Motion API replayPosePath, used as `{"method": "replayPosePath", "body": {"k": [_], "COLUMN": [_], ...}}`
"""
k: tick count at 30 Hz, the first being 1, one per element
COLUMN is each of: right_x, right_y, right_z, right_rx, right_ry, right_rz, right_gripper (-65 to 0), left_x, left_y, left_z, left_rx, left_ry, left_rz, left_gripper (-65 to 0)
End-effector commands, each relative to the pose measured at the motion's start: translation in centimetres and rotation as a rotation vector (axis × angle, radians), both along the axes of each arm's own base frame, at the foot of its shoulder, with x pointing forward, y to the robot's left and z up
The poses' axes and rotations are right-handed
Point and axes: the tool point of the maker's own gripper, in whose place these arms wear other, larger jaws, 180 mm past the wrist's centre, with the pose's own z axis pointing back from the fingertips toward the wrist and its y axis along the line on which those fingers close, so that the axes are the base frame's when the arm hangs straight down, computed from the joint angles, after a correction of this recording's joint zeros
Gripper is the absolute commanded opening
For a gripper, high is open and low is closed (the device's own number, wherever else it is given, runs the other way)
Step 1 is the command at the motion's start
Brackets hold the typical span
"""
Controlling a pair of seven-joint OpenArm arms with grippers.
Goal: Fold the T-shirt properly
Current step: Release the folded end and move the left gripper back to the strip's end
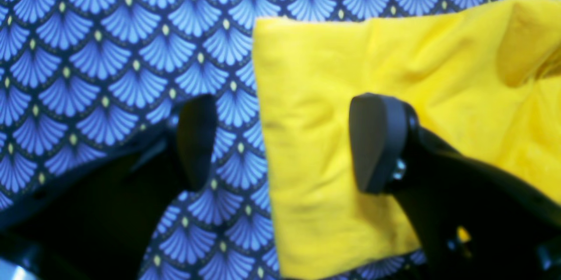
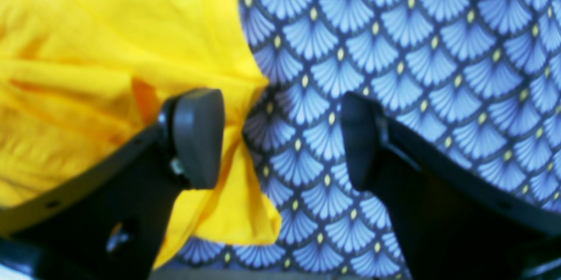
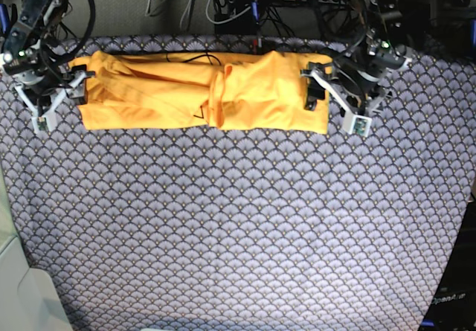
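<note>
Covering the whole bench [image 3: 238,242]: a blue-grey scallop-patterned cloth [image 3: 245,227], flat, serving as the work surface.

Lying across the far part of that cloth: the T-shirt [image 3: 201,93], orange-yellow, already gathered into a long band running side to side. Lengthwise fold judged done; crosswise folds judged still to come. Middle of the band bunched into an upright ridge with loose creases on either side, so not yet lying smooth. Placement along the far edge puts each end within reach of one arm, which likely explains the layout.

Stationed at the band's end on the base view's right: left hand [image 1: 280,144], jaws wide apart, clamped on nothing. One finger [image 1: 377,140] over the yellow fabric, the other over bare patterned cloth, straddling the shirt's straight side edge. That end neat and square-cornered in the left wrist view.

Stationed at the opposite end: right hand [image 2: 280,137], jaws likewise wide apart and empty. One finger [image 2: 197,135] over the fabric, the other over the cloth. That end untidy: layers rumpled, and a loose flap spilling outward past the edge.

Both hands judged to be poised symmetrically at the ends, in release or regrasp posture. Contact between fingers and fabric: cannot be determined from these views.

Noted risk: the rumpled right-hand end may carry its creases into the next fold unless flattened first.
</note>
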Motion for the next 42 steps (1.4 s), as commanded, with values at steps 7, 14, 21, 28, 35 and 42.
{"method": "replayPosePath", "body": {"k": [7,14,21,28,35,42], "right_x": [0.9,0.9,0.5,0.5,0.5,0.5], "right_y": [-0.6,-0.2,-0.3,0.4,2.3,2.4], "right_z": [1.7,1.4,-0.9,-1.3,-2.0,-2.1], "right_rx": [0.034,0.047,0.099,0.114,0.133,0.137], "right_ry": [-0.049,-0.046,0.006,0.015,0.036,0.038], "right_rz": [0.014,0.015,-0.01,0.001,0.045,0.045], "right_gripper": [-22.3,-22.3,-22.3,-22.6,-22.8,-29.4], "left_x": [0.7,0.7,0.7,0.9,1.3,1.3], "left_y": [-0.1,-0.1,-0.1,-0.1,-0.1,-0.1], "left_z": [1.0,1.0,1.0,1.1,1.3,1.3], "left_rx": [-0.01,-0.01,-0.01,-0.01,-0.01,-0.01], "left_ry": [-0.042,-0.042,-0.042,-0.045,-0.056,-0.056], "left_rz": [0.0,0.0,0.0,0.0,0.0,0.0], "left_gripper": [-18.8,-18.8,-18.8,-18.8,-18.8,-18.8]}}
